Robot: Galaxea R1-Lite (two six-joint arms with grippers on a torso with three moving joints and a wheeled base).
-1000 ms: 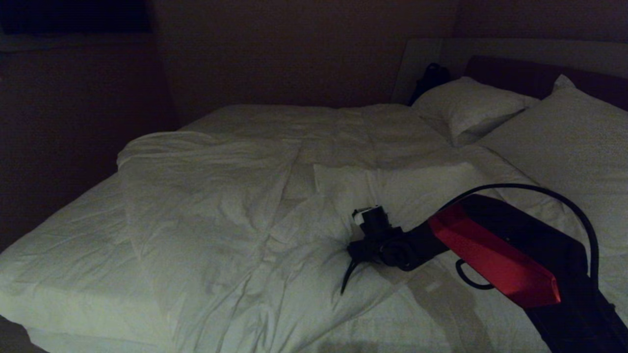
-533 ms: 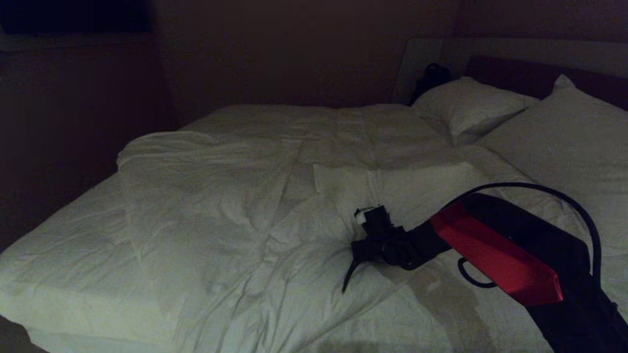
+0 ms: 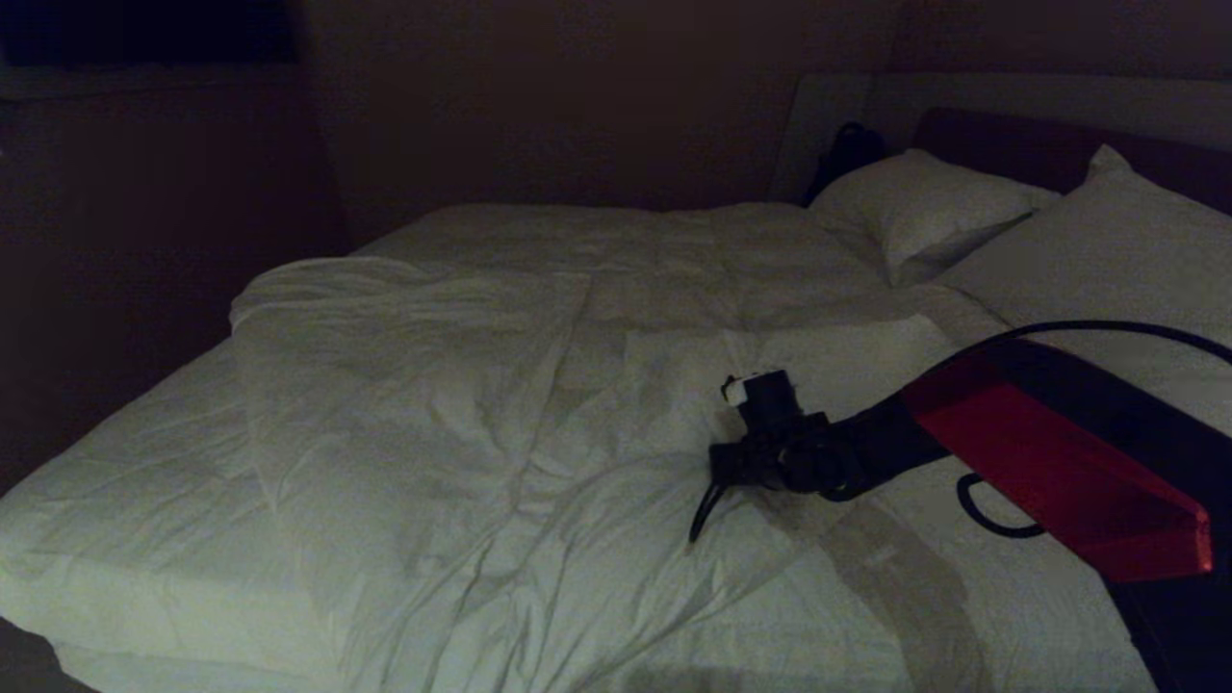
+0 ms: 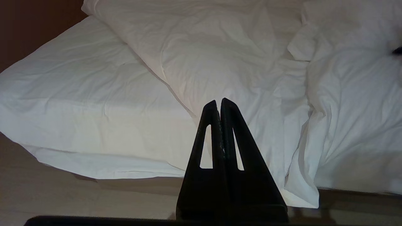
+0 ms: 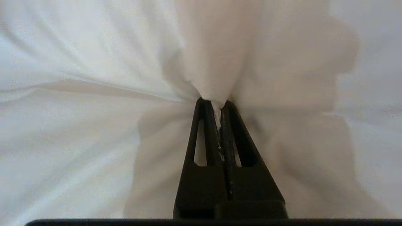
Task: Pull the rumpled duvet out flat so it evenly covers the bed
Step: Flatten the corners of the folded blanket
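— What is your right gripper (image 5: 220, 108) doing?
— My jaws are clenched on a fold of the rumpled white puffy duvet (image 3: 462, 423), bunched across the wide white-sheeted bed (image 3: 125, 500), pillows toward two o'clock.
— Your left gripper (image 4: 219, 105)?
— Closed, empty, off the bed's near edge.

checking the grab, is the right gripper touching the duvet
Touching. The right wrist view shows the right gripper shut on a pinched fold of duvet.
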